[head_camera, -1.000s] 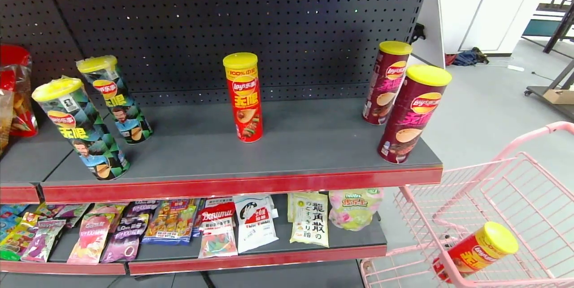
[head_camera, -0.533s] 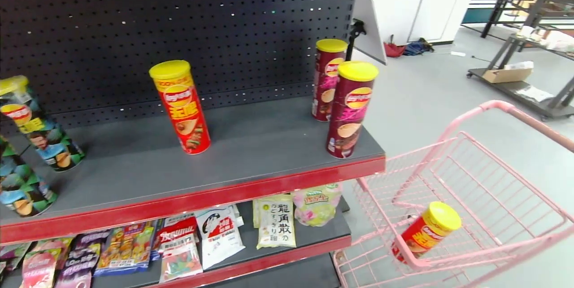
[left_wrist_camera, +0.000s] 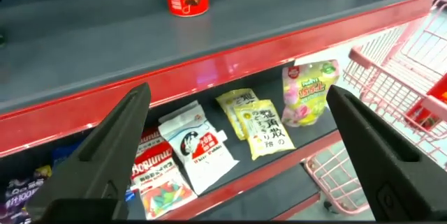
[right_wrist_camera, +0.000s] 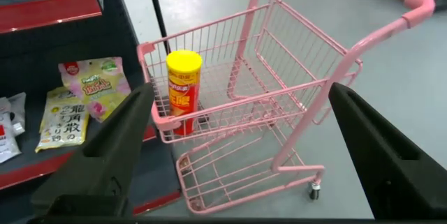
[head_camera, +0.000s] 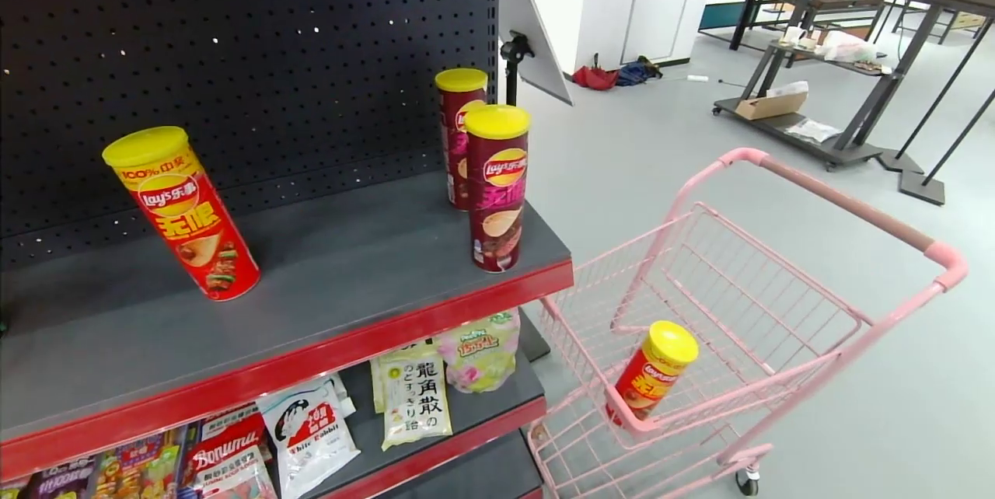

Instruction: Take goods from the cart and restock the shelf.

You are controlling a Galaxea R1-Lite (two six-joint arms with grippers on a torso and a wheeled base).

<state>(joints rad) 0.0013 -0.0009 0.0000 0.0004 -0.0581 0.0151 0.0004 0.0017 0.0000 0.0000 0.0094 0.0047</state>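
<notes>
A red chip can with a yellow lid [head_camera: 653, 371] leans in the front corner of the pink cart [head_camera: 839, 204]. In the right wrist view the same can [right_wrist_camera: 183, 91] stands in the cart basket [right_wrist_camera: 307, 63], some way beyond my right gripper [right_wrist_camera: 241, 88], which is open and holds nothing. My left gripper [left_wrist_camera: 237, 90] is open too, in front of the red shelf edge. On the upper shelf [head_camera: 350, 273] stand a matching red can [head_camera: 180, 211] and two maroon cans [head_camera: 496, 188], [head_camera: 460, 137].
Snack bags [head_camera: 412, 394] lie on the lower shelf, also the bags [left_wrist_camera: 258, 126] under my left gripper. The cart stands just right of the shelf end. A sign on a stand [head_camera: 528, 40] and a metal rack [head_camera: 824, 95] are farther back on the grey floor.
The head camera has swung to the right: the shelf slid left in the picture and the whole cart came into view. The cans themselves have not moved.
</notes>
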